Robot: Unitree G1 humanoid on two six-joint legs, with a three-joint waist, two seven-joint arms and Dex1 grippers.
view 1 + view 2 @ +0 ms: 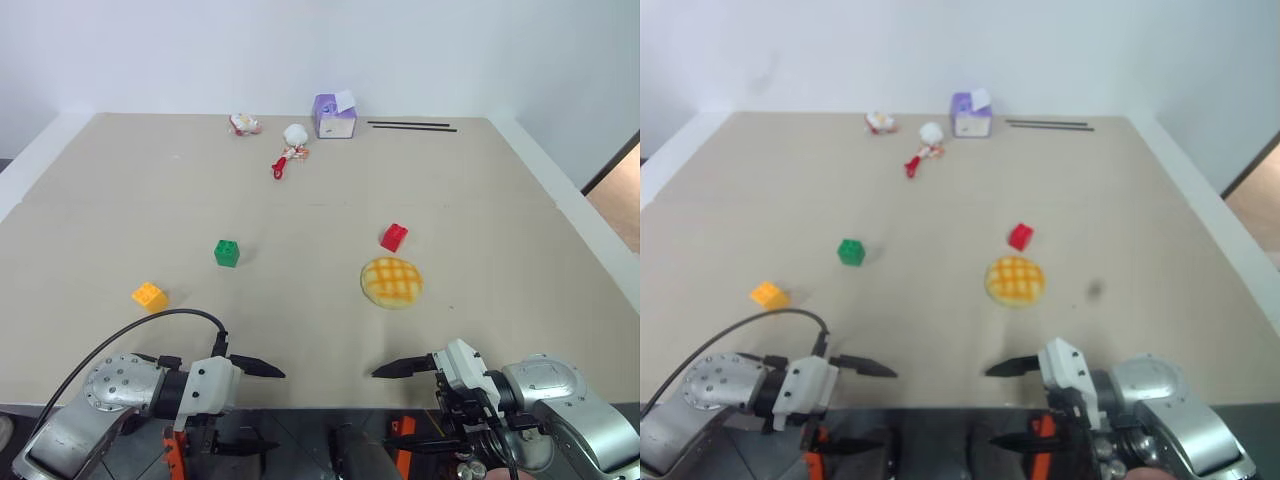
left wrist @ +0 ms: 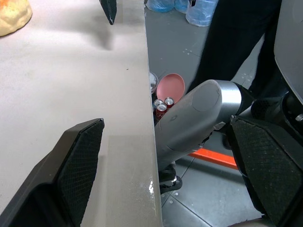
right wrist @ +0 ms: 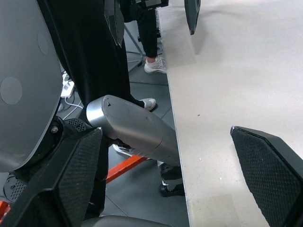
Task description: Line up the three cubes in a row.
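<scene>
The three cubes lie scattered on the counter (image 1: 120, 190), well apart from one another and in no row. The yellow-orange cube (image 1: 149, 295) sits nearest, toward the left edge; the green cube (image 1: 227, 253) lies farther in and to its right; the red cube (image 1: 394, 237) lies right of centre, just beyond a round yellow bun (image 1: 391, 282). Along the far edge stand a purple-and-white box (image 1: 334, 116), some small toys (image 1: 290, 150) and two thin black rods (image 1: 412, 126).

The left gripper (image 1: 250, 400) and the right gripper (image 1: 405, 400) hang at the near edge of the counter, pointing toward each other. Each has its fingers spread wide and holds nothing; neither touches a cube.

Judged from this layout, the task has not yet begun: no cube is placed beside another. All the work remains, and the bun, close to the red cube, may obstruct a reach for it.
</scene>
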